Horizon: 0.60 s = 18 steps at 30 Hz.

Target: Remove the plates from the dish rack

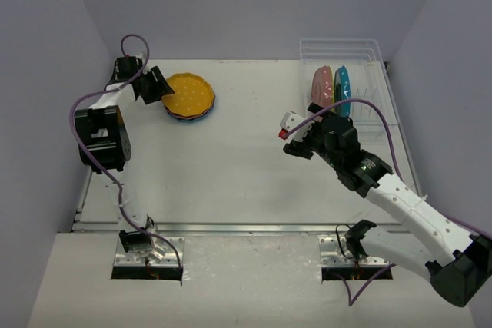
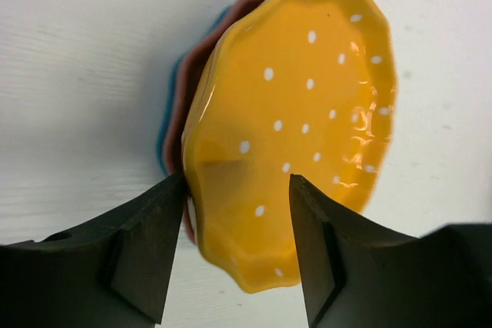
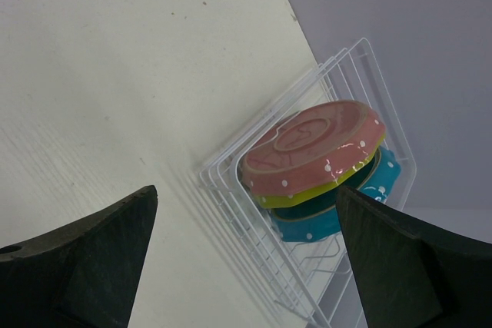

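An orange-yellow dotted plate (image 1: 189,94) lies on top of a stack with a pink and a blue plate under it at the table's back left. My left gripper (image 1: 159,86) is open at the stack's left edge. In the left wrist view the orange-yellow plate's (image 2: 300,113) near rim sits between the spread fingers (image 2: 146,251) of that gripper (image 2: 238,182). The dish rack (image 1: 367,109) stands at the back right with a pink plate (image 1: 322,85) and a blue plate (image 1: 343,90) upright in it. My right gripper (image 1: 301,130) is open and empty, left of the rack. The right wrist view shows that gripper (image 3: 246,190), the rack (image 3: 254,213), and pink (image 3: 315,147), yellow-green (image 3: 307,196) and blue (image 3: 346,217) plates.
Grey walls close in the table on the left, back and right. The rack sits close to the table's right edge (image 1: 407,159). The arm bases are mounted at the near edge (image 1: 231,228).
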{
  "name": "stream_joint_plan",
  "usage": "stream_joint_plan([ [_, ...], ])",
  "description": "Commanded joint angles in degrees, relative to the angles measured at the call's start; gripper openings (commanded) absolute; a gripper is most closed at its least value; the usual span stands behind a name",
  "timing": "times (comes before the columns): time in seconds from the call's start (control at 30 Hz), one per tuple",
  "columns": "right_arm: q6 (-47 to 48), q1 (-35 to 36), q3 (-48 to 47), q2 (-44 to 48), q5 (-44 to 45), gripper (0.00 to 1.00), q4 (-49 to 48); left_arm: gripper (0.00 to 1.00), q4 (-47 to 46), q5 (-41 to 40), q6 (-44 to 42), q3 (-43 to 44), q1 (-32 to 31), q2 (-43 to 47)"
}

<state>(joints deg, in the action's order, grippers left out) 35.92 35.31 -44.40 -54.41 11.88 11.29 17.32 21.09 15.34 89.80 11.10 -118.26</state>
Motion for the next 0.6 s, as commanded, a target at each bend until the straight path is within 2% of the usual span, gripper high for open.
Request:
stream_joint_plan([
  [0.0, -1.2, -0.3, -2.2, 0.7, -0.5, 0.99, -1.1, 0.57, -0.6, -16.4, -8.5, 2.7, -4.6, 8.6],
  [0.03, -1.1, -0.3, -2.1, 0.9, -0.6, 0.99, -1.1, 0.57, -0.5, -21.7, -9.5, 2.4, -6.0, 9.6],
  [0.17, -0.9, -0.4, -2.0, 1.2, -0.4, 0.99, -1.1, 0.58, -1.0, -33.7, -13.3, 1.6, -8.5, 11.0],
  [0.27, -0.9, -0.3, -2.0, 1.5, 0.5, 0.99, -1.7, 0.57, -1.7, -37.3, -14.9, 0.9, -8.6, 11.7],
  [0.33, -2.0, -1.2, -3.1, 1.1, 1.5, 0.99, -1.6, 0.54, -1.6, -34.3, -15.1, 0.3, -8.5, 13.2],
  [0.43, -9.2, -7.5, -8.3, -3.0, 2.2, 0.99, 2.4, 0.51, -2.5, -26.4, -14.9, -3.3, -8.9, 18.7],
  [0.57, -20.0, -18.6, -20.3, -9.5, -5.1, 0.99, 13.9, 0.52, -5.6, -18.2, -15.1, -11.4, -9.3, 27.9],
])
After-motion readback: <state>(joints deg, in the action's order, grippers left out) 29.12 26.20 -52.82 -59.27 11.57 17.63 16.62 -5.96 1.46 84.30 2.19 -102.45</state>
